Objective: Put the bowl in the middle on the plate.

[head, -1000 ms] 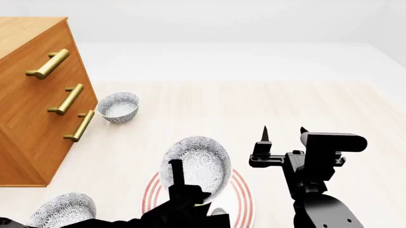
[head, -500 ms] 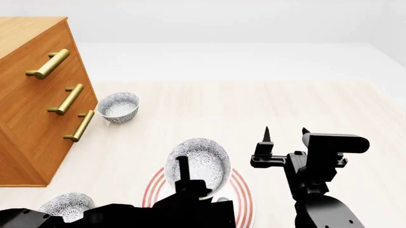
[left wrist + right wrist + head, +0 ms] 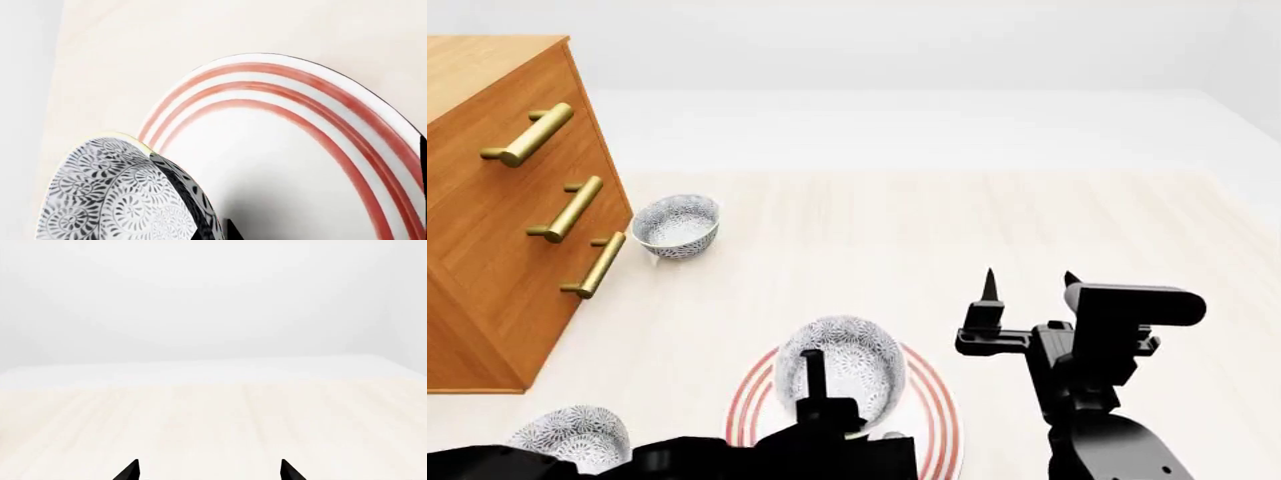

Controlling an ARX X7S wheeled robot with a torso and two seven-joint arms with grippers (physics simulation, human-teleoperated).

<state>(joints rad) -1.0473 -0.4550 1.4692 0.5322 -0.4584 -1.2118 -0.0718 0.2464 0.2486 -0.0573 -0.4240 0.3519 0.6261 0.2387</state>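
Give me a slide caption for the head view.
Left claw holds the bowl over the plate; right claw open.

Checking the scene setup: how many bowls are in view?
3: one bowl beside the drawers, one at the near left edge, one held over the plate by the left gripper.

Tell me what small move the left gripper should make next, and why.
Probably lower a little more, then open. The left gripper holds the bowl by its rim, tilted over the plate; the wrist view suggests a shadow gap beneath it, so it looks not yet set down.
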